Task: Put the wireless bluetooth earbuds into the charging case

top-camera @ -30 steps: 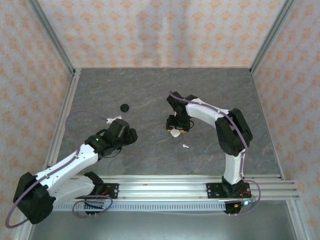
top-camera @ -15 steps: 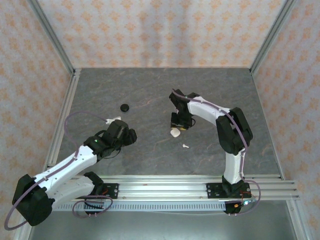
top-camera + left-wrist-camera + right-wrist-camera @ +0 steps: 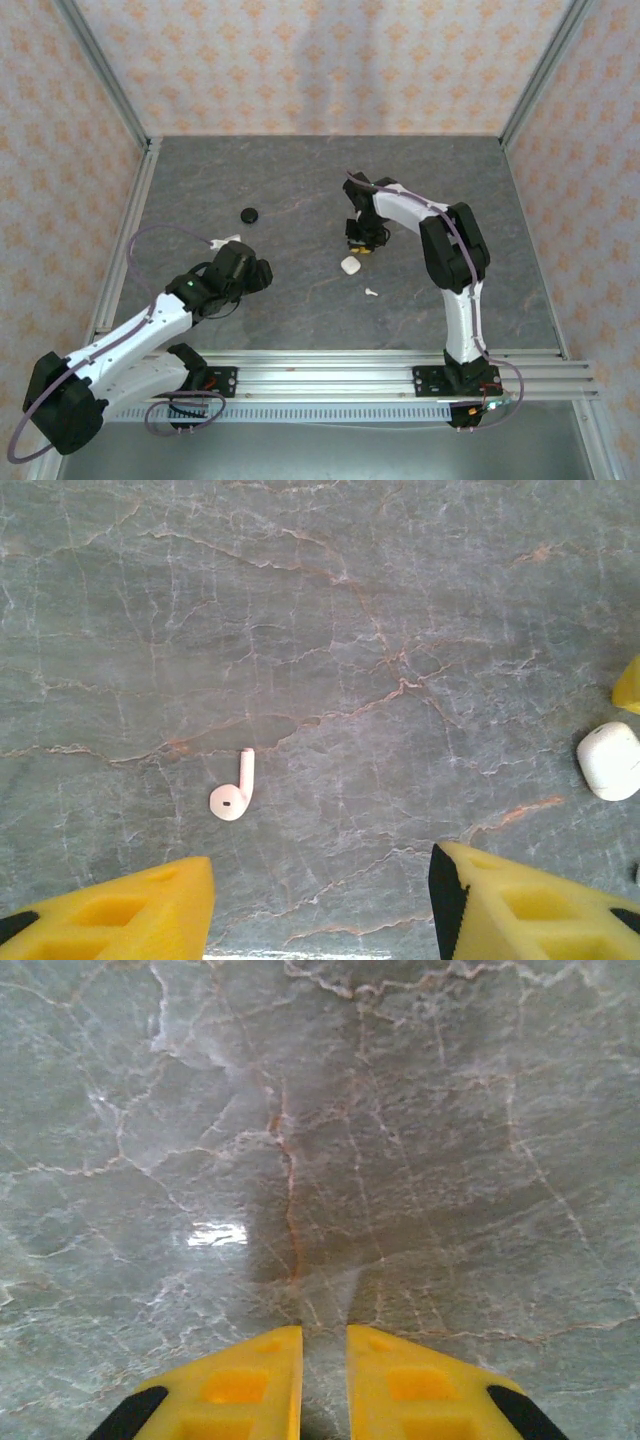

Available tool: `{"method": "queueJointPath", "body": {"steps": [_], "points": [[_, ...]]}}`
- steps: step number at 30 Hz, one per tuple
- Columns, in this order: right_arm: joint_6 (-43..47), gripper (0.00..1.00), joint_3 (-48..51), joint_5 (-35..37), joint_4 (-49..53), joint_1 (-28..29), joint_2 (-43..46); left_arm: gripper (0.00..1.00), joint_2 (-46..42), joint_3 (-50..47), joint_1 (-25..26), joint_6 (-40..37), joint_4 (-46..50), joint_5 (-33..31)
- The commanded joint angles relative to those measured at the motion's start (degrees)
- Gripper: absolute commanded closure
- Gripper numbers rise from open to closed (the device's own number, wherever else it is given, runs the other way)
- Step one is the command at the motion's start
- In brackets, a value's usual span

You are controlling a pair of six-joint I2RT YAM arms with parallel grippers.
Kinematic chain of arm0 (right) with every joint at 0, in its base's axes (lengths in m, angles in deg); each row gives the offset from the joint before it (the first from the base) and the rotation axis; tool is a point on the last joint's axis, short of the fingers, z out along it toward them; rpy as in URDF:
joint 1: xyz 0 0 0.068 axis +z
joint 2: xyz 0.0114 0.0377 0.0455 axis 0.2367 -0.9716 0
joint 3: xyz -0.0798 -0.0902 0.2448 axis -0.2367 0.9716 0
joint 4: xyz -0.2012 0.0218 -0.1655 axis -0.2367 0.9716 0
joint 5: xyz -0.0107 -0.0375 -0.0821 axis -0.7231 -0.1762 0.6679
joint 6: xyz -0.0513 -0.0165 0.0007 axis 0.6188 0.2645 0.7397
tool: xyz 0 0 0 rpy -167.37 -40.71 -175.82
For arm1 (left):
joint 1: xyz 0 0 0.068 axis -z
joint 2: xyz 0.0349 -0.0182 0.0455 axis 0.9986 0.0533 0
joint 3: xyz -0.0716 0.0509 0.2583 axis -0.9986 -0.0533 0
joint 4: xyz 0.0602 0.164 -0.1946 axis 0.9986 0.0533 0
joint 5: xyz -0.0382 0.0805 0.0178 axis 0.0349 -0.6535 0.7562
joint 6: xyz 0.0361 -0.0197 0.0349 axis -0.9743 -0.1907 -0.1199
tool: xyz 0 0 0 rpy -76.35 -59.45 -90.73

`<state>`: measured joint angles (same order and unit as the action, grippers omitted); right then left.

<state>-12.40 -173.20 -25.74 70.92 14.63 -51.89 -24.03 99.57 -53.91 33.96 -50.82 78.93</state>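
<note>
We saw case (image 3: 610, 761) at right edge of left wrist view; lid seam too blurred to tell. Left gripper (image 3: 322, 870) fingers cropped at bottom, spread wide, holding nothing. Earbud (image 3: 233, 790) lay on table (image 3: 400, 600) just ahead of them. Other earbud (image 3: 371, 292) was mere speck near case, apart. Right gripper (image 3: 324, 1335) was almost pressed together, thin slit, pinching nothing. Right arm was folded at elbow, wrist beyond case; left arm stretched low toward centre.
</note>
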Motion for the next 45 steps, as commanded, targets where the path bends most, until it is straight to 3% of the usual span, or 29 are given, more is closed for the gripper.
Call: {"method": "queueJointPath", "body": {"steps": [1,25,35,39,45], "points": [[1.0,0.81,0.3,-2.0,2.2,2.0,-1.0,0.41,-1.4,-1.1,0.5,-0.7,1.6,-1.9],[0.4,0.81,4.5,1.7,2.5,7.9,7.1,0.41,-3.5,-2.2,0.5,0.0,1.9,-1.9],[0.1,0.71,4.0,0.8,1.3,8.7,12.1,0.41,-2.4,-2.2,0.6,-1.1,-0.6,-0.2],[-3.8,0.66,7.8,0.9,-0.7,8.5,16.2,0.41,2.0,-0.1,0.7,-10.1,-9.8,10.1],[-9.0,0.56,17.5,-3.2,-4.6,5.0,21.7,0.37,13.2,12.2,5.2,-34.5,-8.2,17.9]]}}
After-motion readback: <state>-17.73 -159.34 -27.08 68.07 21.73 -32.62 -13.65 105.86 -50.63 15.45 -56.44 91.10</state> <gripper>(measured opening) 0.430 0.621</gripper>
